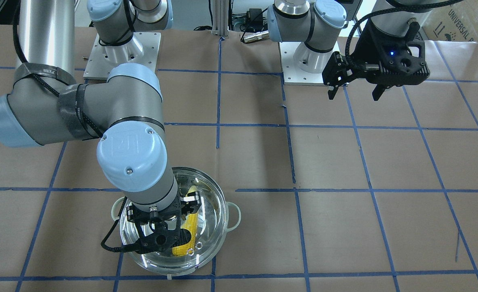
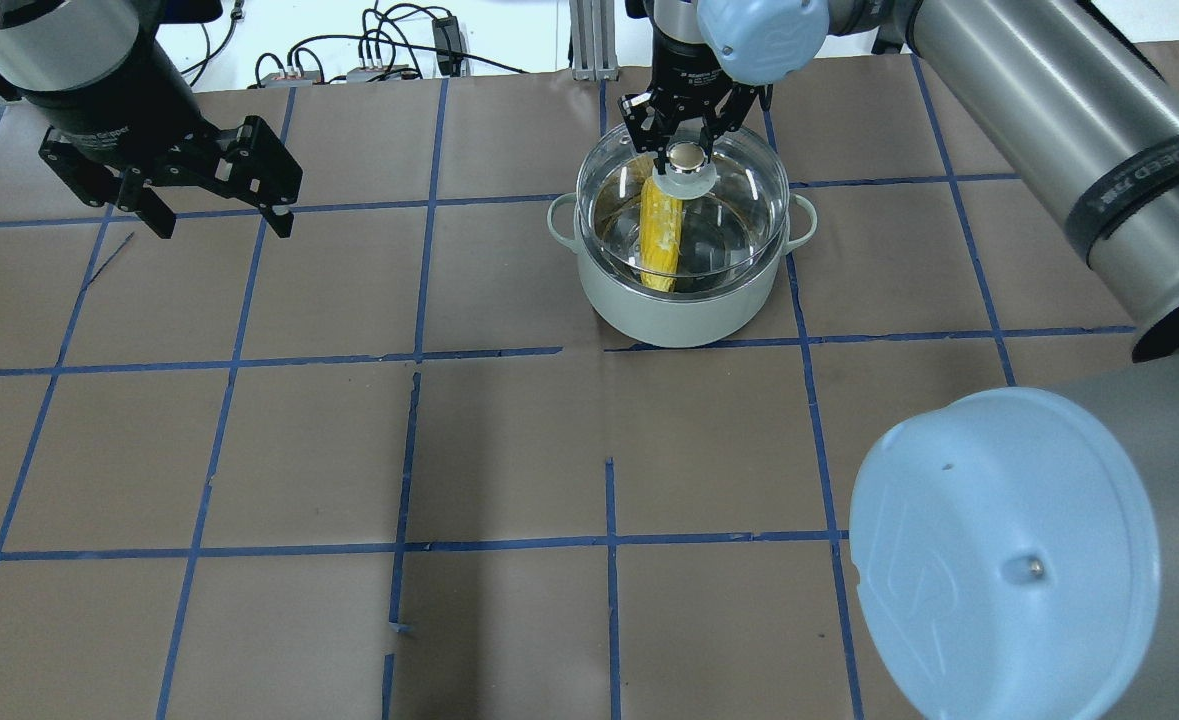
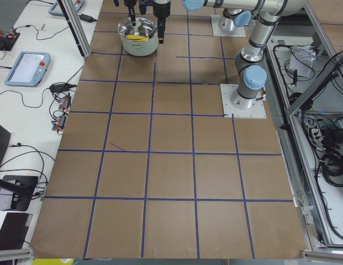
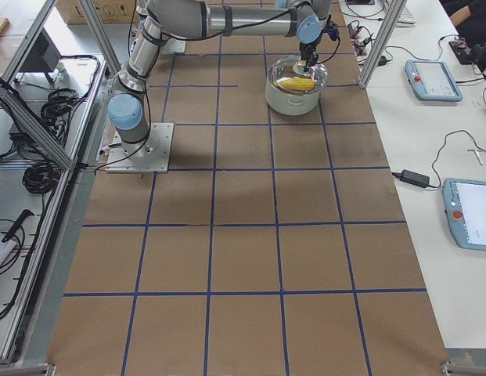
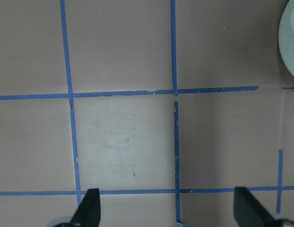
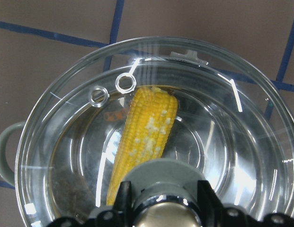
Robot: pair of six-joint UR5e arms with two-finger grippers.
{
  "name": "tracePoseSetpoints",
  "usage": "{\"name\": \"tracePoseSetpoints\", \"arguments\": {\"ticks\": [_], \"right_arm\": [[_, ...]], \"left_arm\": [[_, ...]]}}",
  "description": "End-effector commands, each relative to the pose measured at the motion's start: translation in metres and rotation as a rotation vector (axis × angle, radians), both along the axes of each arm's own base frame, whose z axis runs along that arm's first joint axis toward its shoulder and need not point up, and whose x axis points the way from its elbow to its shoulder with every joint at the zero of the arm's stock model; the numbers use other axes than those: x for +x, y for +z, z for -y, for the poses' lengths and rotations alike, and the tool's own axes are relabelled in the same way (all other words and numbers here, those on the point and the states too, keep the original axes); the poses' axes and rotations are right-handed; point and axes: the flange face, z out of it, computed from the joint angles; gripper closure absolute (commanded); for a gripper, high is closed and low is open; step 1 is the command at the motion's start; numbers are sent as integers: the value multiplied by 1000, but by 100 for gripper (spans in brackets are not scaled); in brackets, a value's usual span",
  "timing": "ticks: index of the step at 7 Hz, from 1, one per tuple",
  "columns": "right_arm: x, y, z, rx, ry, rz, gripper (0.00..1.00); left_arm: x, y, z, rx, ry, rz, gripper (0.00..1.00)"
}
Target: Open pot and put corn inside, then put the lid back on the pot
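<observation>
The pale mint-white pot [image 2: 669,315] stands on the brown paper at the far side of the table. The yellow corn [image 2: 661,235] lies inside it, seen through the glass in the right wrist view [image 6: 147,137]. The clear glass lid [image 2: 739,200] covers the pot's mouth; I cannot tell if it rests on the rim or hangs just above. My right gripper [image 2: 687,155] is shut on the lid's centre knob [image 6: 168,177]. My left gripper [image 2: 221,228] is open and empty, hanging above bare paper well away from the pot, its fingertips [image 5: 87,208] wide apart.
Blue tape lines grid the brown paper. The pot's edge shows at the left wrist view's upper right corner [image 5: 291,42]. The arm bases [image 1: 307,61] stand on plates at the robot's side. Tablets and cables [image 4: 430,78] lie on the side benches.
</observation>
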Motion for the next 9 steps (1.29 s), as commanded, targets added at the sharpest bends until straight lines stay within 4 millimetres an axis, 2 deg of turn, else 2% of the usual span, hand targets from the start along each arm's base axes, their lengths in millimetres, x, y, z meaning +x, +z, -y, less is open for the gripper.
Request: {"name": "tracePoseSetpoints", "arguments": {"ticks": [1, 9], "right_arm": [[0, -2, 0, 4, 0, -1, 69], [0, -1, -2, 15, 0, -5, 69]], "left_arm": [[-1, 2, 0, -14, 0, 2, 0], [0, 2, 0, -16, -4, 4, 0]]}}
